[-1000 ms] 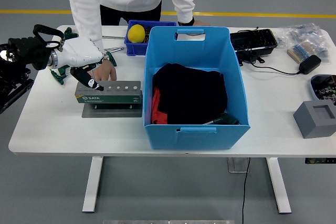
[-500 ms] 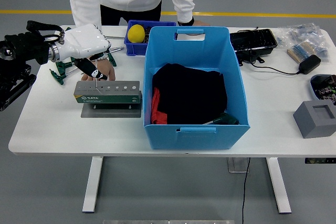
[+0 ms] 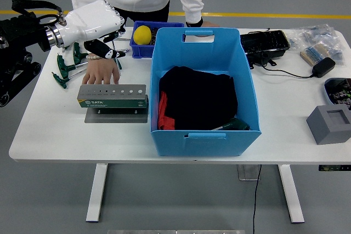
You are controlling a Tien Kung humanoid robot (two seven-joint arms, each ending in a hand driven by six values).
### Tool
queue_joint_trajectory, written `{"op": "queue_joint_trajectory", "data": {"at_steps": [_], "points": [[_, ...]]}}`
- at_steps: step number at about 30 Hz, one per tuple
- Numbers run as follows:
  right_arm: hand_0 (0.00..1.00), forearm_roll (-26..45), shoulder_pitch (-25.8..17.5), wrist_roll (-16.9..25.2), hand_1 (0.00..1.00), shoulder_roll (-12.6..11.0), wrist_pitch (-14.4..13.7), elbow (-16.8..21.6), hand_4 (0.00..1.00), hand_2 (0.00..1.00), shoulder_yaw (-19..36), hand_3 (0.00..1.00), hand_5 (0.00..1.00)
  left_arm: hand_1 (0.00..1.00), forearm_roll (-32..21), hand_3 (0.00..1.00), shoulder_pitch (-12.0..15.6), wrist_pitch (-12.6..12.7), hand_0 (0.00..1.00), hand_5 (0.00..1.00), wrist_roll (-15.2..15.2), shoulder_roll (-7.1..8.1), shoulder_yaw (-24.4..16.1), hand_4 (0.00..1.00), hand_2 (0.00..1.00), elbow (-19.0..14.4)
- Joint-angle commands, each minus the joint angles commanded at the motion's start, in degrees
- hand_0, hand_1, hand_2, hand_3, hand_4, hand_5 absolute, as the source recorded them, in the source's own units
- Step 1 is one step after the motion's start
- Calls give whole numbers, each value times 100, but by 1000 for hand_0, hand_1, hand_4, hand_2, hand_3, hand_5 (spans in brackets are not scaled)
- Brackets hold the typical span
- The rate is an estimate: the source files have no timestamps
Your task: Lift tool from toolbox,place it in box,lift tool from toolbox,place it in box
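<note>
White table (image 3: 66, 130) on grey floor, yellow line across top of frame. I saw blue box (image 3: 204, 89) mid-frame, dark cloth inside. Toolbox (image 3: 113, 96) sat left of box, holes along top. Person's hand (image 3: 102, 71) lay flat just behind toolbox. My left hand (image 3: 94, 23) at upper left, fingers curled on small dark tool (image 3: 102, 51). Versus half second earlier: hand higher, farther from toolbox, tool clear of holes. Right hand out of view.

Green toolbox (image 3: 112, 96) flat on table, black-handled tool (image 3: 104, 51) raised above, blue box (image 3: 203, 89) beside.
</note>
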Motion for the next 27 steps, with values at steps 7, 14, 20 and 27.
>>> {"op": "queue_joint_trajectory", "data": {"at_steps": [7,14,20,27], "points": [[669,-3,-5,-1,648,0,-3,1,844,735,8,615,714,2,-270,34,-8,-207,162,334,68,24,-193,741,22,-582],[669,-70,-26,-15,648,2,-6,4,843,735,47,615,714,2,-546,32,-37,-417,164,327,179,-173,-36,729,21,-1041],[670,-129,-49,-34,648,15,-12,11,844,735,75,615,713,2,-786,39,123,-722,168,323,174,-673,-179,708,20,-1074],[669,-184,-57,-60,647,25,-32,22,844,735,116,616,713,315,-963,471,186,-1611,286,525,188,-1169,115,862,387,-828]]}}
